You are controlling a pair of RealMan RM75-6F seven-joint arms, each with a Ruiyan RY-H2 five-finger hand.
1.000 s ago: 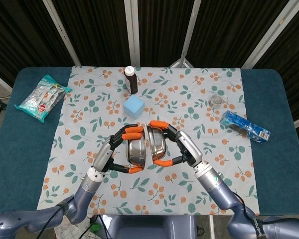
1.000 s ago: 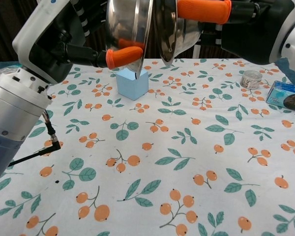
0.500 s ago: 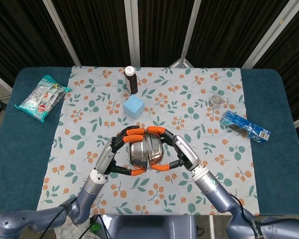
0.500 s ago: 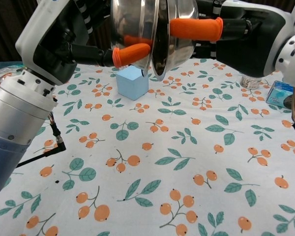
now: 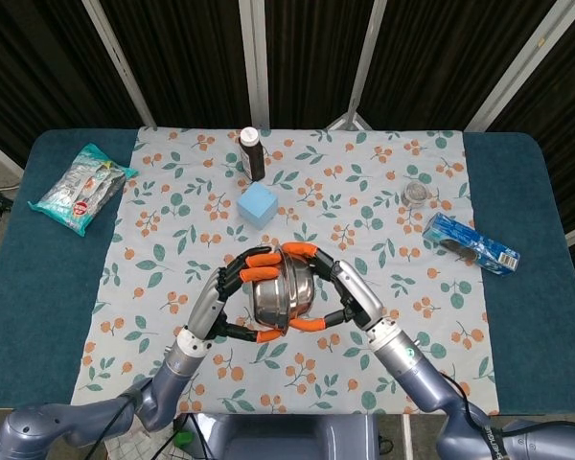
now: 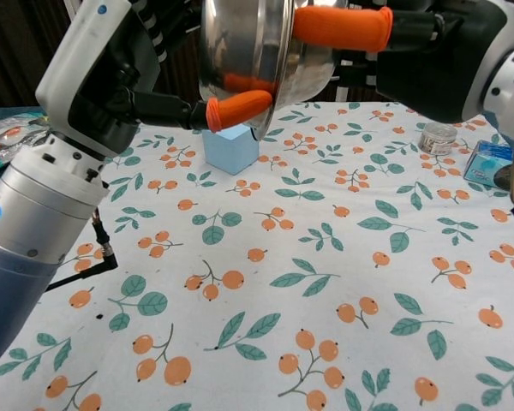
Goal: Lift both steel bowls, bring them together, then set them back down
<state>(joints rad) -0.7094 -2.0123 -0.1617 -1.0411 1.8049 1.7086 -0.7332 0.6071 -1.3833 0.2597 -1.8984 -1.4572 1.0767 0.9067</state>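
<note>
Two steel bowls are held in the air above the floral cloth [image 5: 364, 192], pressed together rim to rim. My left hand [image 5: 232, 297] grips the left bowl [image 5: 268, 299] with orange-tipped fingers [image 5: 259, 276] over its rim. My right hand [image 5: 340, 297] grips the right bowl [image 5: 302, 287] from the other side. In the chest view the left bowl [image 6: 240, 51] and the right bowl [image 6: 313, 73] fill the top of the frame, with my left hand [image 6: 154, 77] and right hand [image 6: 411, 43] on either side. The seam between the bowls is closed.
A light blue cube [image 5: 258, 204] sits just beyond the bowls, with a dark bottle [image 5: 252, 153] behind it. A small tin [image 5: 418, 194] and a blue packet [image 5: 471, 242] lie to the right. A snack bag [image 5: 81, 188] lies at the far left.
The two bowls have come closer and now touch, closing the gap seen a second ago. Both hands moved inward and slightly toward the robot.
</note>
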